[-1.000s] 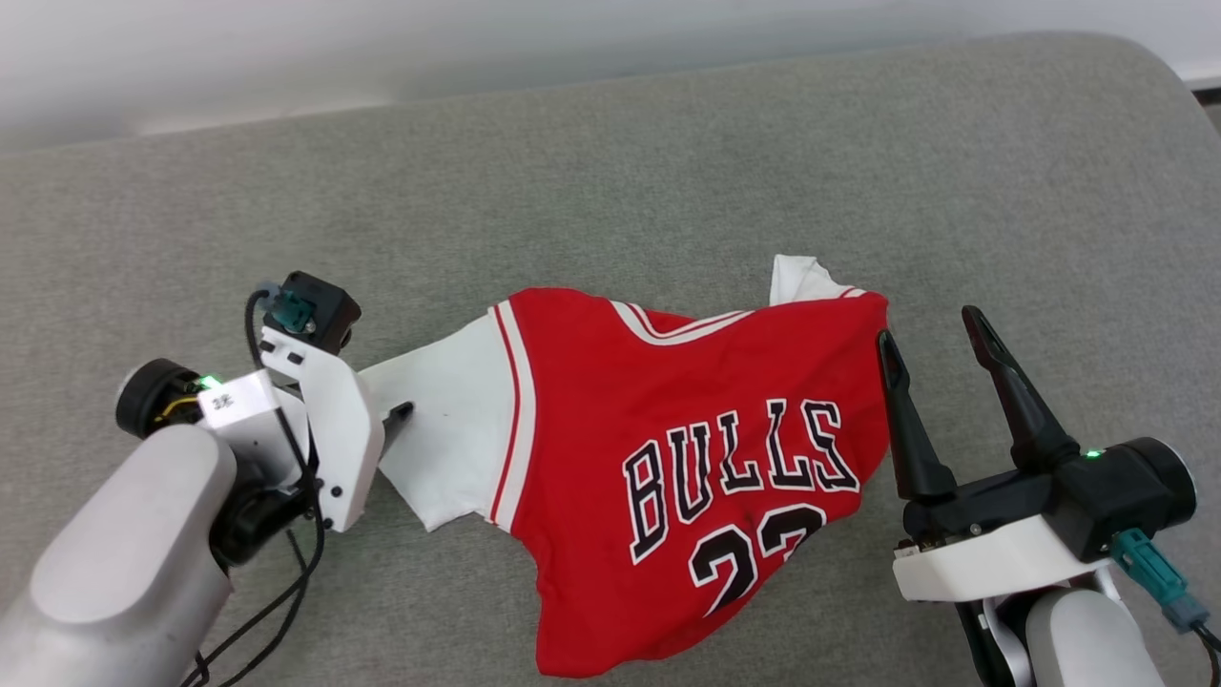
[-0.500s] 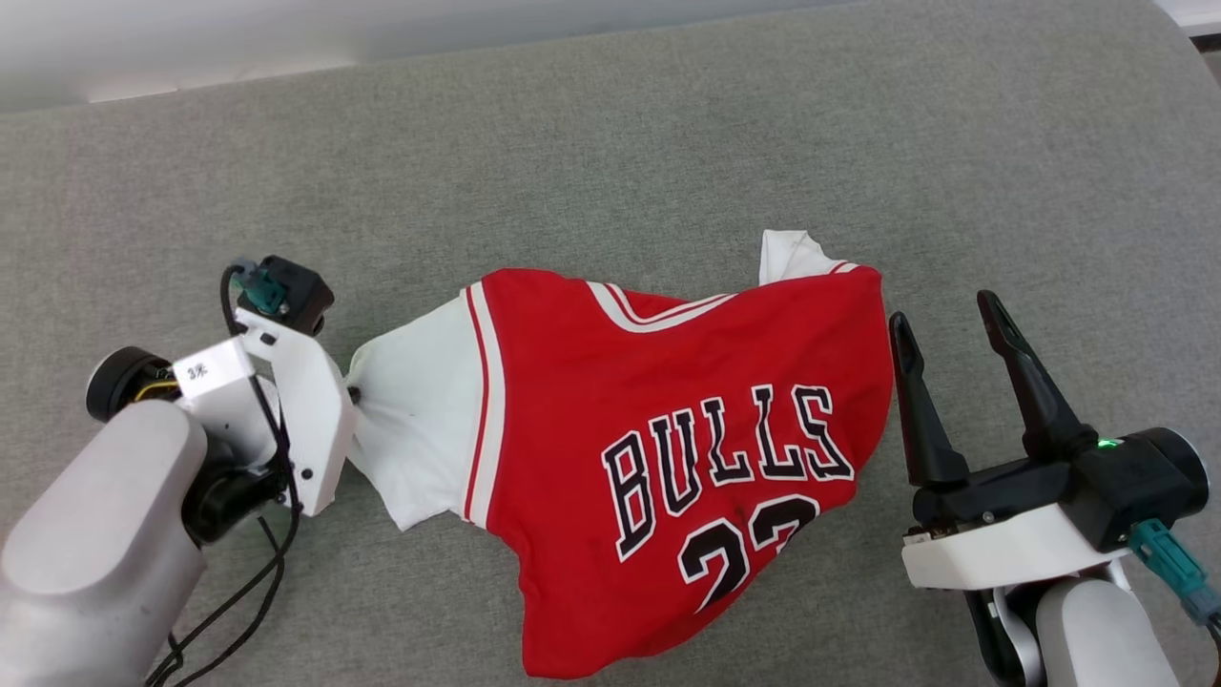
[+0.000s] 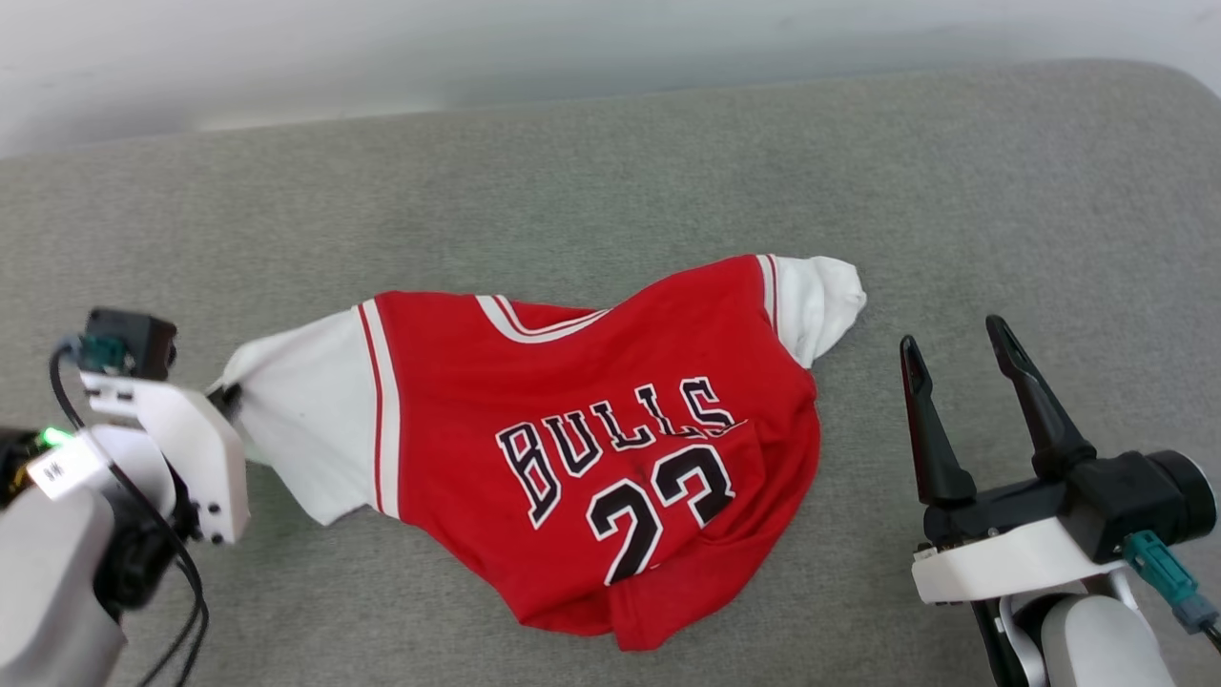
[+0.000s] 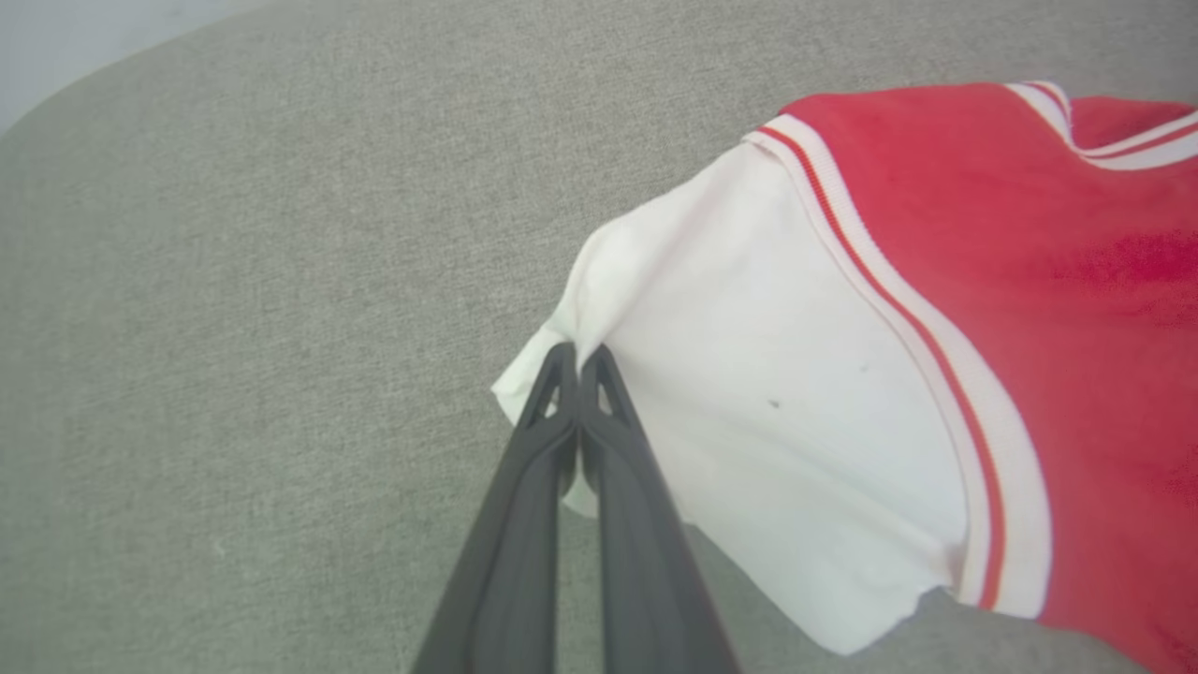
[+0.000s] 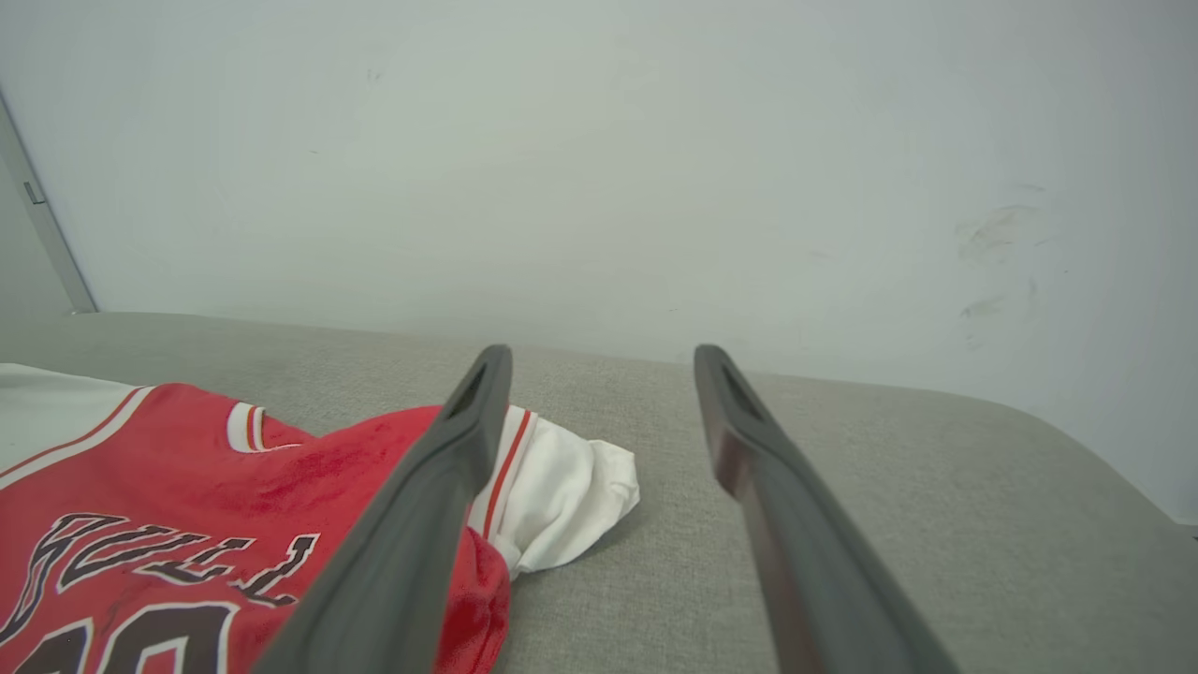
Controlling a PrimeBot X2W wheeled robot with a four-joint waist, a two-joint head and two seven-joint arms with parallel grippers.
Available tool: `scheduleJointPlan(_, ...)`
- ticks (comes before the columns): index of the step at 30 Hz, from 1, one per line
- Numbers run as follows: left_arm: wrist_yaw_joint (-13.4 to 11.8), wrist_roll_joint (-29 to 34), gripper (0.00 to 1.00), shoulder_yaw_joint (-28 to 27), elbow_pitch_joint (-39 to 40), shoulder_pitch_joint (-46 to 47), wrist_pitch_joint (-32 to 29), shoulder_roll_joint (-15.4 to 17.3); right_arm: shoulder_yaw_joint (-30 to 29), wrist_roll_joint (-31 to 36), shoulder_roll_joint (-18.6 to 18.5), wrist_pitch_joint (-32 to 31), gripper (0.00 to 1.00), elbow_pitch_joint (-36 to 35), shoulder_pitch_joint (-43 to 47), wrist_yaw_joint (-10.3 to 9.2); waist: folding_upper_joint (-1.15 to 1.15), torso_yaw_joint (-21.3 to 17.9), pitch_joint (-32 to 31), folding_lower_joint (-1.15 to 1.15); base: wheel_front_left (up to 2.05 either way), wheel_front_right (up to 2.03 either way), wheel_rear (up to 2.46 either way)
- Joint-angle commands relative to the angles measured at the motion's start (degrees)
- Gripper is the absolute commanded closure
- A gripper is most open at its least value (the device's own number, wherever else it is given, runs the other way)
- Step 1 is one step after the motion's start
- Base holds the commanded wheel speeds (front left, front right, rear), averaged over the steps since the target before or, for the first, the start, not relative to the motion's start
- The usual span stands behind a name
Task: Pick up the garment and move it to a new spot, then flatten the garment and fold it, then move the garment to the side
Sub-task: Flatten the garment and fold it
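So the shirt lies rumpled, front up, around the middle of a grey padded surface, with BULLS and 23 showing and the bottom hem bunched. The left gripper is pinched tight on the edge of the white sleeve. The right gripper sits near the other sleeve, fingers spread wide, holding nothing. A pale wall runs behind the far edge. There's bare grey fabric all around the shirt.
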State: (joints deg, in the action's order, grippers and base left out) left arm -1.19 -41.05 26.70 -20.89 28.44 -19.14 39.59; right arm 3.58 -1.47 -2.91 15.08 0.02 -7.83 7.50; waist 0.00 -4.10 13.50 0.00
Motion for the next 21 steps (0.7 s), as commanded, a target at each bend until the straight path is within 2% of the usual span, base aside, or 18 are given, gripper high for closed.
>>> scheduleJointPlan(1,-0.59,-0.1,1.0,-0.08,0.79,-2.38,1.31,-0.03,-0.31,0.27,0.07,0.13,0.0,0.46,0.95,-0.02,0.0,1.32,-1.22,0.0,0.0,0.0,0.0)
scheduleJointPlan(2,-0.92,0.06,0.91,0.03,1.5,-3.28,2.23,-0.32,-0.34,0.41,0.07,0.12,0.0,0.62,0.93,-0.02,0.0,1.62,-1.44,0.0,0.0,0.0,0.0)
scheduleJointPlan(3,-1.03,0.73,0.14,0.11,2.43,-3.99,3.88,-0.51,-0.49,0.47,0.07,0.12,0.0,0.74,0.9,-0.02,0.0,1.93,-1.64,0.0,0.0,0.0,0.0)
scheduleJointPlan(4,-1.39,1.0,0.0,-0.07,3.13,-4.77,5.85,-0.96,-0.6,0.43,0.07,0.13,0.0,0.84,0.98,-0.02,0.0,2.21,-1.85,0.0,0.0,0.0,0.0)
scheduleJointPlan(10,-1.33,3.83,0.0,-0.37,9.74,-9.15,21.01,-4.31,-2.16,-0.53,0.07,0.12,0.0,1.73,1.09,-0.02,0.0,3.94,-3.36,0.0,0.0,0.0,0.0)
scheduleJointPlan(13,-1.38,5.63,0.0,-0.42,12.69,-11.34,28.46,-5.65,-1.59,-2.61,0.08,0.13,0.0,4.54,0.88,-0.02,0.0,4.94,-4.35,0.0,0.0,0.0,0.0)
scheduleJointPlan(14,-2.4,6.53,0.0,-0.67,13.26,-12.05,30.41,-5.92,-1.6,-2.36,0.03,0.13,0.0,5.68,0.37,-0.02,0.0,5.29,-4.65,0.0,0.0,0.0,0.0)
scheduleJointPlan(18,-4.84,9.45,0.0,-1.72,16.57,-14.87,33.77,-8.16,-0.04,0.07,-0.72,-4.8,0.0,7.83,-2.45,-0.02,0.0,6.45,-5.51,0.0,0.0,0.0,0.0)
scheduleJointPlan(20,-5.06,10.91,0.0,-2.28,18.54,-16.34,34.2,-8.93,1.5,-1.41,-2.09,-10.21,0.0,8.22,-3.65,-0.03,0.0,6.99,-5.58,0.0,0.0,0.0,0.0)
scheduleJointPlan(21,-5.06,10.91,0.0,-2.28,18.54,-16.34,34.2,-8.93,1.5,-1.41,-2.09,-10.21,0.0,8.22,-3.65,-0.03,0.0,6.99,-5.58,0.0,0.0,0.0,0.0)
